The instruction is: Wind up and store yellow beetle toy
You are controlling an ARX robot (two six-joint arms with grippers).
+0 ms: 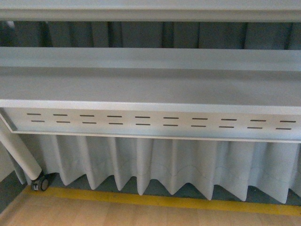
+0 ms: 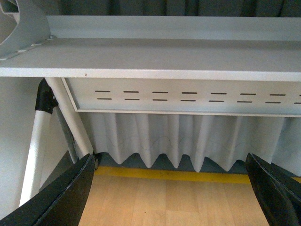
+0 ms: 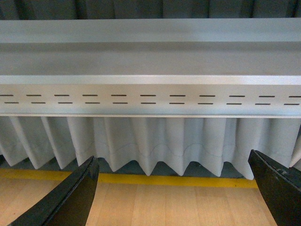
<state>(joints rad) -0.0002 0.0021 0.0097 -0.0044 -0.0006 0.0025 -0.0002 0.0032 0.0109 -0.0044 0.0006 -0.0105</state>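
No yellow beetle toy anywhere in the three views. Both wrist cameras low, looking at a shelf's (image 1: 141,87) front edge from slightly above it, slotted panel (image 1: 160,121) and pleated curtain (image 1: 155,165) beneath, yellow floor line (image 1: 164,200) under that. Left pincer (image 2: 171,188) spread wide, nothing between its fingers (image 2: 66,197). Right pincer (image 3: 174,190) likewise apart and empty. Toy probably up on the tabletop, out of sight; bearing, long axis and nearer arm impossible to call.
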